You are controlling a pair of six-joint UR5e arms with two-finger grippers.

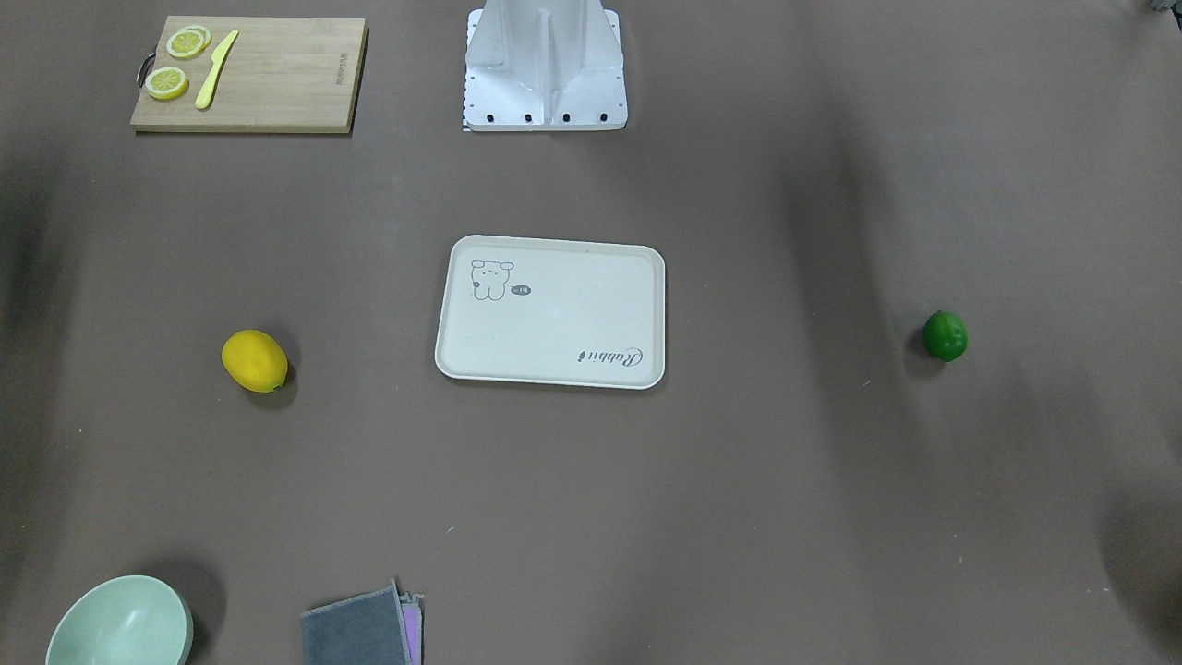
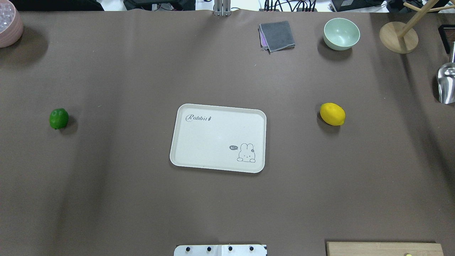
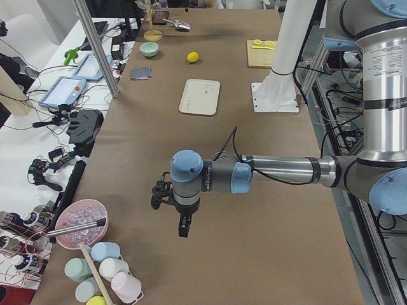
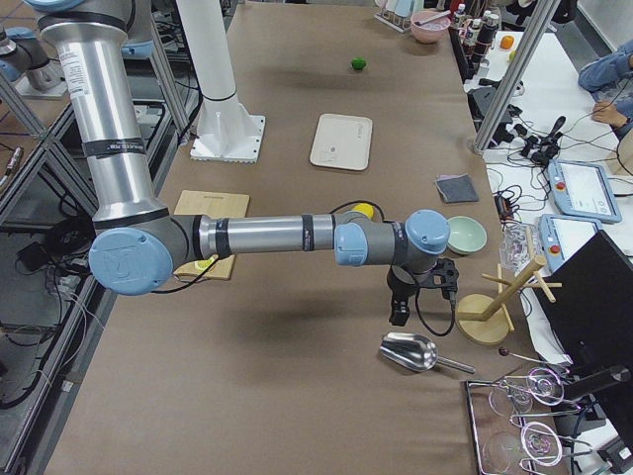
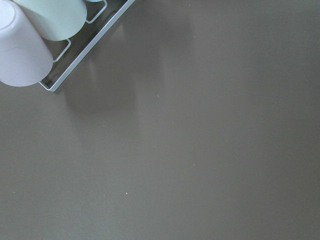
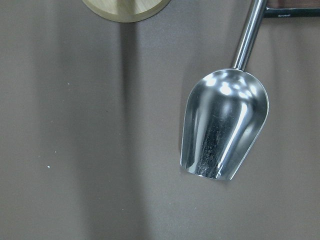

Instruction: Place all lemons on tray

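Observation:
The cream-white tray lies bare at the table's middle, also in the overhead view. The yellow lemon rests on the table on the robot's right of the tray. The green lemon rests on the robot's left of it. My left gripper hangs over bare table far beyond the green lemon, near a cup rack. My right gripper hangs above a metal scoop, far beyond the yellow lemon. Both show only in the side views, so I cannot tell whether they are open or shut.
A wooden cutting board with lemon slices and a yellow knife sits near the robot's base. A mint bowl, a grey cloth, a wooden stand and the scoop are on the right. A pink bowl and cups are on the left.

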